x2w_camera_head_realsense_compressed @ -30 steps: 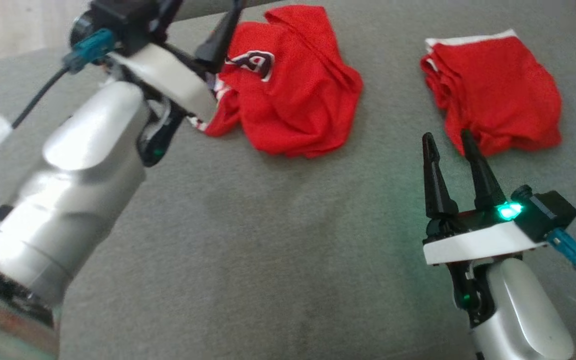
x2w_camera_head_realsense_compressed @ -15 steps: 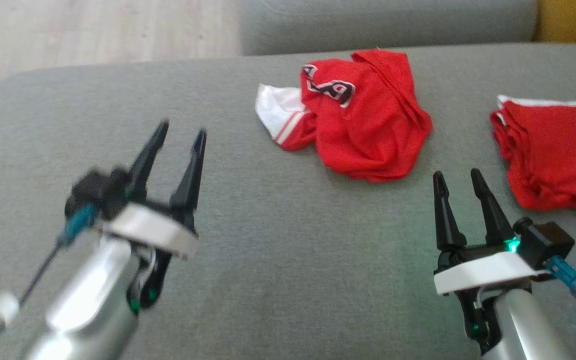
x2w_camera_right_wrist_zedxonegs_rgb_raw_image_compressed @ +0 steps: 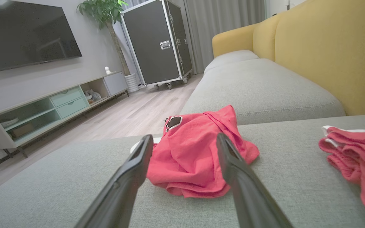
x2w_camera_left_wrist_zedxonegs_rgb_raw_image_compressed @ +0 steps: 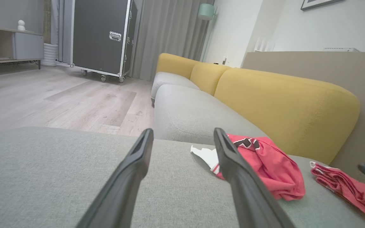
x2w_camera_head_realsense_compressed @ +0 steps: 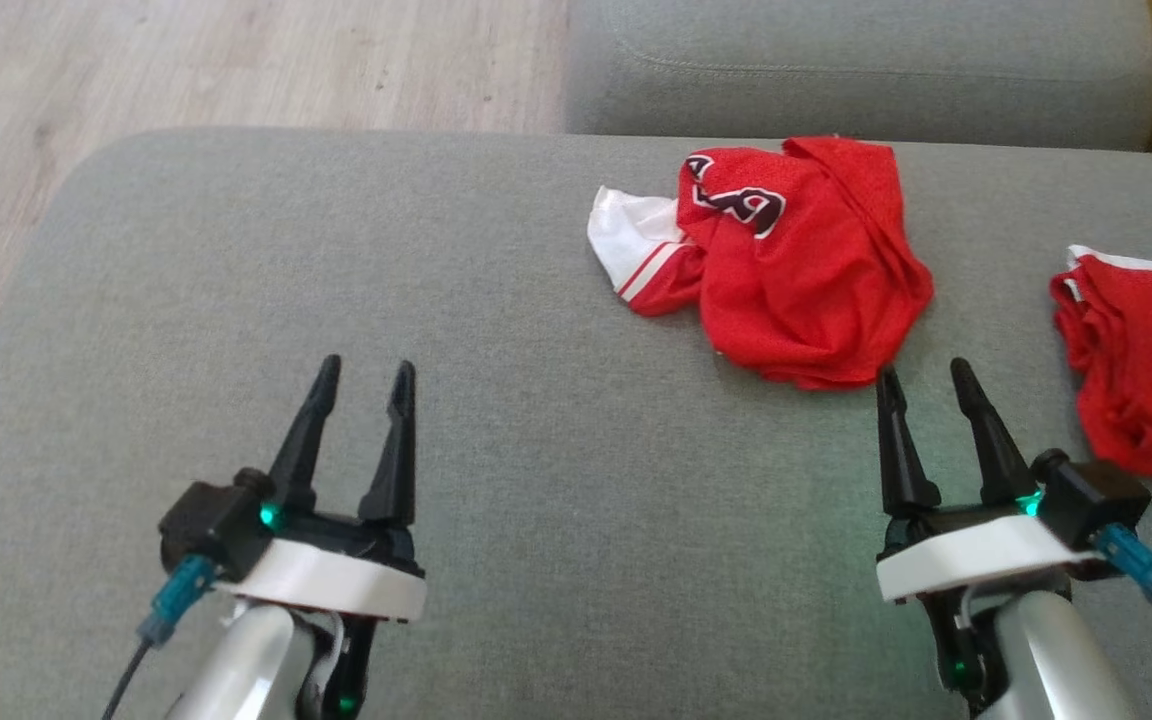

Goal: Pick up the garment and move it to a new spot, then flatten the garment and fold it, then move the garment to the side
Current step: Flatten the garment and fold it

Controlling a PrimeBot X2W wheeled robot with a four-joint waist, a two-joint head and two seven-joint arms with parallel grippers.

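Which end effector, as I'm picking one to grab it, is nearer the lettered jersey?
Right. The right end effector sits just short of the lettered jersey; the left end effector sits far left of it.

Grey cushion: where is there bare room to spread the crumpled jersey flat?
The widest bare stretch of the grey cushion runs from its left edge to the crumpled red jersey, and between the left gripper and right gripper. Crowded at right: the jersey and a second red garment, narrow gap between.
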